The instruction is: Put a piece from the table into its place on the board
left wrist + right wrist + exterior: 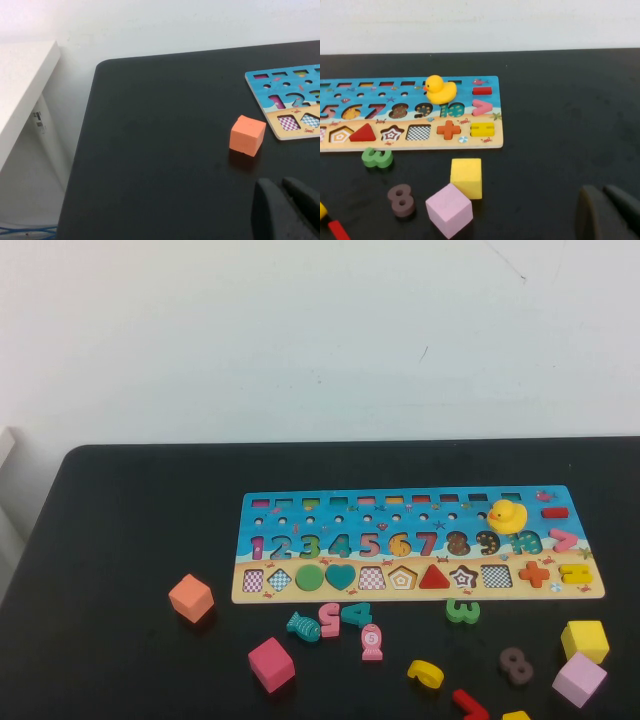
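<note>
Numerals 1–10 printed along board (415,502); "5" beside pink fish piece (372,640); loose numerals 3 (376,157), 8 (401,199) on table (120,540).

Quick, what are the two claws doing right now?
Left claw: held up in the air, holding nothing.
Right claw: held up in the air, holding nothing.

matte black table (120,530), glossy printed board (262,522)

Count, high view:
- Board (420,498): 1, centre of frame.
- Rubber duck (506,515): 1.
- Cubes on worktop (120,540): 4, namely orange cube (190,598), magenta cube (271,664), yellow cube (585,640), lilac cube (579,679).
- Loose numerals, lower frame: 6.
- Fish pieces: 2.
- Yellow piece (516,716), cut by bottom edge: 1.
- Grippers: 2, namely left gripper (279,192) and right gripper (602,195), each at the lower right of its wrist frame.
</note>
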`<state>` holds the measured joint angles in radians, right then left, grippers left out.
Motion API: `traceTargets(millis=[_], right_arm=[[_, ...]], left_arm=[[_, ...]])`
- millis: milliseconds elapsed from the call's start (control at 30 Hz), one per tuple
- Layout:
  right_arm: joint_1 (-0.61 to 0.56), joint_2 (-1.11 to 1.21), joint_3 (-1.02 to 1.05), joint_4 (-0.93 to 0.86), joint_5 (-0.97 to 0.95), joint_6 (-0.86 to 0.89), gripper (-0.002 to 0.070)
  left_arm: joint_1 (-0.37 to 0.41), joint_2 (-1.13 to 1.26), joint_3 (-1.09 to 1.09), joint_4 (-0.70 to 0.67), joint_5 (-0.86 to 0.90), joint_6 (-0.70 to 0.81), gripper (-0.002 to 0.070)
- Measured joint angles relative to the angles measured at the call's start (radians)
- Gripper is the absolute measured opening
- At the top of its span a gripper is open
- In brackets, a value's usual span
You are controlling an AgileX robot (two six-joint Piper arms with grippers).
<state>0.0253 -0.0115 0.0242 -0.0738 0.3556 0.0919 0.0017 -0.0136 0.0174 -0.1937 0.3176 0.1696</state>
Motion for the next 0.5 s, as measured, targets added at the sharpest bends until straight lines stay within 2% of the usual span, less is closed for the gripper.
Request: traceTargets(millis=[233,333,400,433,500], right_arm=[[0.000,0.000,0.000,0.004,0.000,0.000,0.0019],[0.000,0.000,0.000,0.095,-0.009,0.002,0.0019],[0.000,0.000,0.000,0.236,-0.016,0.002,0.0019],[0.000,0.000,0.000,0.428,-0.030,0.002,0.0019],[0.000,0.000,0.000,0.631,-0.044,0.003,0.0019]], left_arm=[[0.000,0.000,0.000,0.000,0.000,0.000,-0.0002],[0.000,0.000,0.000,0.000,0.000,0.000,-0.0002],[0.000,0.000,0.000,0.000,0.000,0.000,-0.0002],[0.000,0.000,0.000,0.000,0.000,0.000,-0.0002],[0.000,0.000,0.000,0.000,0.000,0.000,-0.0002]])
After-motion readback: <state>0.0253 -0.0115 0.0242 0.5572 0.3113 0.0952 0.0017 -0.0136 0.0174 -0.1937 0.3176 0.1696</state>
